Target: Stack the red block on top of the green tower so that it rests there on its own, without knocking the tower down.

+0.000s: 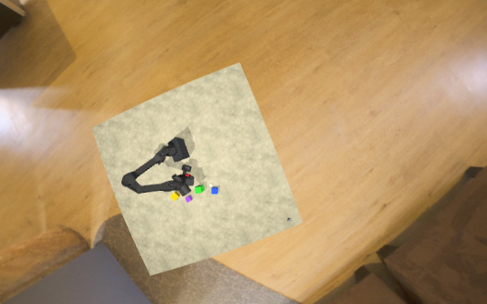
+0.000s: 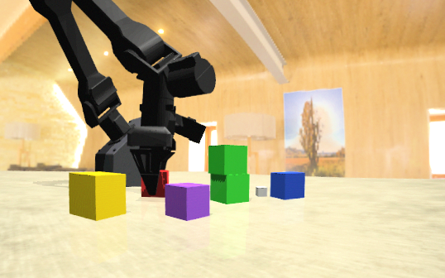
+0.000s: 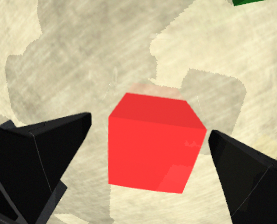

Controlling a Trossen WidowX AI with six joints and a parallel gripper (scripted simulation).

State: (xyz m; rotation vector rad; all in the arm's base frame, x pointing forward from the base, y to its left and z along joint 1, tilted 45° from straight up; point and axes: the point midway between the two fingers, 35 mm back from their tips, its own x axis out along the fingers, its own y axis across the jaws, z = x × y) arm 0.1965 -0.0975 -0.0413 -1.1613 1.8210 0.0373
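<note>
Underfoot, a pale, mottled beige mat [image 1: 227, 136] lies square on a warm wooden floor [image 1: 358, 90], with dark brown sofa cushions [image 1: 453, 244] off at one corner; from the exterior view the room behind is wood-panelled and bright, with a framed landscape picture [image 2: 314, 131] on the far wall and a lit doorway [image 2: 442, 142] beside it. The pincer [image 2: 153, 188] points straight down at the mat and stands spread to nearly its full width, grasping nothing. The red block [image 3: 155, 141] sits on the mat directly beneath it, between the two dark fingers, with mat showing on either side of the block in the wrist view, so neither finger touches it. In the exterior view the finger tips reach down in front of the block's face, close to the mat. The green tower [image 2: 228, 174], two cubes stacked upright, stands just to the right of the pincer in that view. A purple block [image 2: 187, 201] lies between the pincer and the camera, slightly right; a yellow block [image 2: 97, 194] lies to its left and nearer the camera. Beyond the tower, farther from the pincer, are a small grey cube [image 2: 261, 191] and a blue block [image 2: 287, 184].
</note>
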